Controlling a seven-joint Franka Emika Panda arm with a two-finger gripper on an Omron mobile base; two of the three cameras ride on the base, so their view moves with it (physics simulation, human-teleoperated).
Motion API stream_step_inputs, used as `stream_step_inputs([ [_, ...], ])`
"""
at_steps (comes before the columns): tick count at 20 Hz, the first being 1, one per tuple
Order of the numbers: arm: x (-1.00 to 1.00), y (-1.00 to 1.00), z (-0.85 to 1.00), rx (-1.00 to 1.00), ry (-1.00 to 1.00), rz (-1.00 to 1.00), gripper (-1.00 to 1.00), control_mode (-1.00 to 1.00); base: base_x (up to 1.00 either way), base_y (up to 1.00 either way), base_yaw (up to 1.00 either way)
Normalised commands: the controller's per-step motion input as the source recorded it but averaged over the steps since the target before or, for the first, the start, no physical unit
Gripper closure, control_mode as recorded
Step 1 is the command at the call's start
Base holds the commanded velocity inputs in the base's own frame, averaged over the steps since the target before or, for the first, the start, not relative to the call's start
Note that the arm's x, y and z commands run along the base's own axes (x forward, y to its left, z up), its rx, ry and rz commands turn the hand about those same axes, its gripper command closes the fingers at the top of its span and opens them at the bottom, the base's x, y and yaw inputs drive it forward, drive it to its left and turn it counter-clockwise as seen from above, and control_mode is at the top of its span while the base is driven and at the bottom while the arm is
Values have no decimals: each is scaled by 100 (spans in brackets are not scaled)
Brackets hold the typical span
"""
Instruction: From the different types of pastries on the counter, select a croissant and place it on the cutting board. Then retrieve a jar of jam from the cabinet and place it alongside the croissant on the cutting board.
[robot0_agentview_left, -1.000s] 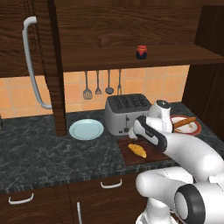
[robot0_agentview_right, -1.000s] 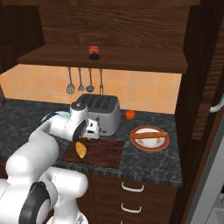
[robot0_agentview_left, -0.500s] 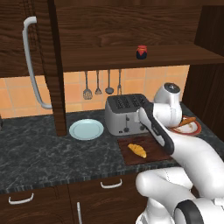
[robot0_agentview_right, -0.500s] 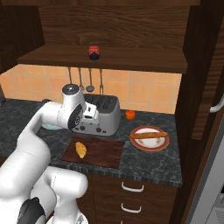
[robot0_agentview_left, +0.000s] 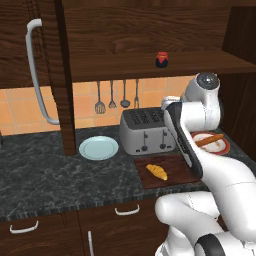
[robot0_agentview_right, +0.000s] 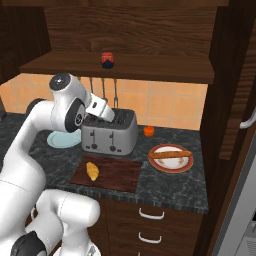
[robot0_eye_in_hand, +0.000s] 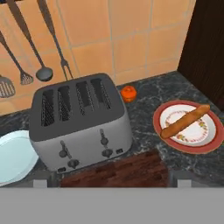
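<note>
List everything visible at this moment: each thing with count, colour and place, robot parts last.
croissant: one, golden-orange, on the cutting board's left part
cutting board: one, reddish-brown, on the counter in front of the toaster
jar of jam: one, dark with red lid, on the open cabinet shelf
stick pastry: one, orange-brown, on the red-rimmed plate
red-rimmed plate: one, right of the board
toaster: one, grey, behind the board
blue plate: one, pale blue, left of the toaster
small orange thing: one, beside the toaster by the wall
hanging utensils: three, dark, on the tiled wall
counter: one, dark marbled
cabinet handle: one, silver, upper left
arm: one, white, raised above the toaster, fingers open
</note>
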Motion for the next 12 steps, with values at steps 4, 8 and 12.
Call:
stream_step_inputs([
  [4, -2, -17, 100, 0, -28, -4, -100, -100, 0, 0, 0],
  [8, -5, -11, 100, 0, -33, 5, -100, -100, 0, 0, 0],
  [12, -29, 0, 100, -2, -16, 3, -100, -100, 0, 0, 0],
])
